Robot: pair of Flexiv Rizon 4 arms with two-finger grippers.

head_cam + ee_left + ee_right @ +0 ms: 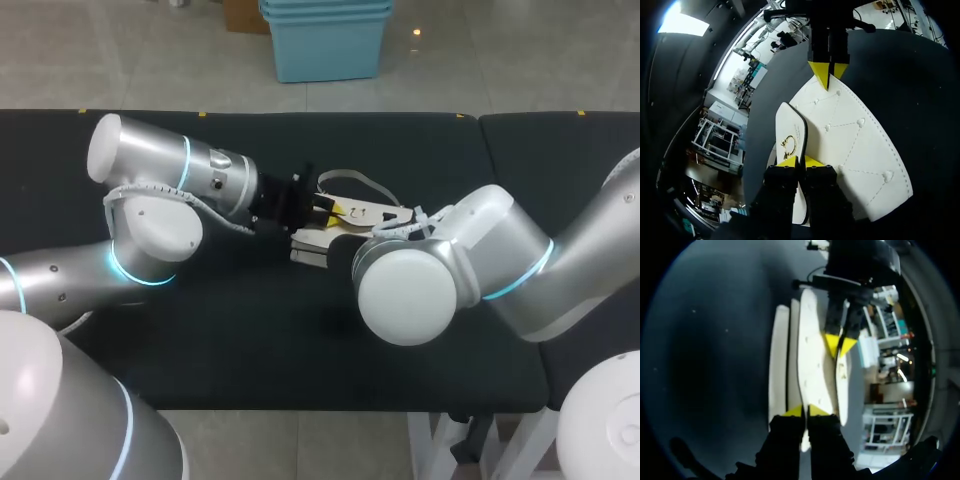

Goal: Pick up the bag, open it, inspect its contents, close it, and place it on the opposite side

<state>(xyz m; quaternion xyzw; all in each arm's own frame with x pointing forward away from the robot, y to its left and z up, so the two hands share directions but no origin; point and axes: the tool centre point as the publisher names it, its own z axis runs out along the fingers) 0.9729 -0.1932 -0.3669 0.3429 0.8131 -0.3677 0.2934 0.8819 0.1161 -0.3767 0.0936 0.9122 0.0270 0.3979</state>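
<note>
White bag lies with its long axis 9-to-3 in the head view. Your left gripper is clamped on its 9 o'clock end and your right gripper on the 3 o'clock end.

Two robot arms, one white bag, one dark table.
Counted across the three views: two silver arms, the left arm and the right arm; two grippers, the left gripper and the right gripper, each with two fingers, making four yellow tips in all. The single quilted bag carries one flap, one gold clasp and one pale strap looped behind it. The table shows two black sections, one wide and one narrower on the right arm's side, meeting at one seam.
</note>
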